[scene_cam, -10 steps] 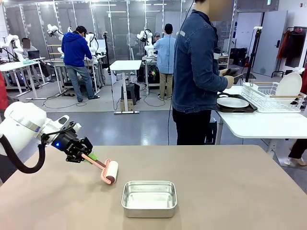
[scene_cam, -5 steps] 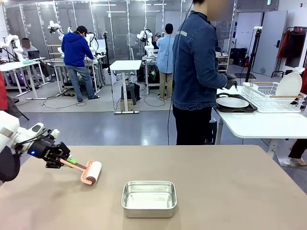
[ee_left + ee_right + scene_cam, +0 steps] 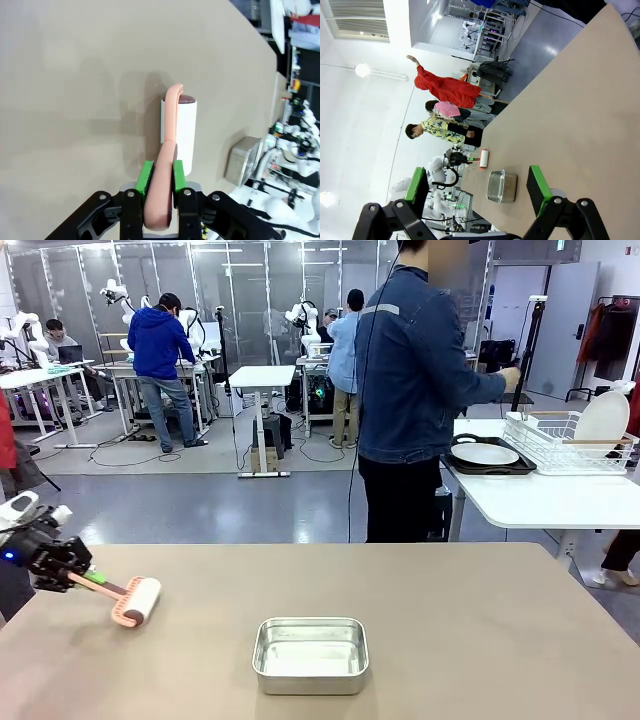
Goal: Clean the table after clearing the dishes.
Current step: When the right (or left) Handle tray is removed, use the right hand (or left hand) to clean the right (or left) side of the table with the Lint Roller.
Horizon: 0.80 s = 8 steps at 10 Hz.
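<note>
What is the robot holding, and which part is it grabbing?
The left gripper holds a lint roller by its pink handle, pinched at the handle's lower end. The right gripper is open and holds nothing.

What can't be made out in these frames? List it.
Front view: the arm behind the robot's left hand is cut off by the picture's left edge.
Left wrist view: the white lint roller with pink handle hides its own underside, so contact with the matte beige table is unclear.
Front view: any cutlery by the round white plate on the dark rectangular tray is too small.
</note>
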{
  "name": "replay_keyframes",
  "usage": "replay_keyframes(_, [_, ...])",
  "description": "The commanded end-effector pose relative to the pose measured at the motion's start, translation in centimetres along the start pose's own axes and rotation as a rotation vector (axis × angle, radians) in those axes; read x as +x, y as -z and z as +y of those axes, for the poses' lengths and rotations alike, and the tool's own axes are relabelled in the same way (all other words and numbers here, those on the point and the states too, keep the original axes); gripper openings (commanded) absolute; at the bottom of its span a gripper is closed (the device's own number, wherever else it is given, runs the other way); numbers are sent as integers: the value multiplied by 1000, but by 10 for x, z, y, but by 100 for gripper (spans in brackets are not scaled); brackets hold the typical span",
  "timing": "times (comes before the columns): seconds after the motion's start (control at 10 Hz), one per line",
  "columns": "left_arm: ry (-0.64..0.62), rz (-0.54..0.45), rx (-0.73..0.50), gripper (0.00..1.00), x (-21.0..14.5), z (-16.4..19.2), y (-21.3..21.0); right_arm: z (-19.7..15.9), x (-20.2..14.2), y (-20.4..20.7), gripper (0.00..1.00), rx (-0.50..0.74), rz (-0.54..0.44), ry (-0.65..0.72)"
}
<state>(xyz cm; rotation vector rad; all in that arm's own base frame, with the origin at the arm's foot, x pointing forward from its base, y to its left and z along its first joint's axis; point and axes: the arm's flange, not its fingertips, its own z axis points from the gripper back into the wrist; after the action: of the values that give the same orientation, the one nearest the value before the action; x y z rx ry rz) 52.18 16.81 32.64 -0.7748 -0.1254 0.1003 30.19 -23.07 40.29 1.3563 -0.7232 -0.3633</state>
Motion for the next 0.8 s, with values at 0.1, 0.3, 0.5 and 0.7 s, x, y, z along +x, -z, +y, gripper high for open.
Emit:
replay_keyframes(0.1, [-48,-44,398,22,-33,30,-28,3,1,1,100,9,-3,-5])
replay_keyframes(0.3, [-79,-82,492,22,-41,11,-55,3,1,1,100,9,-3,-5])
replay_keyframes(0.5, [31,-111,506,22,-46,-40,-79,3,1,1,100,9,-3,-5])
replay_keyframes(0.7, [103,-148,543,22,-47,-85,-102,3,1,1,100,9,-3,-5])
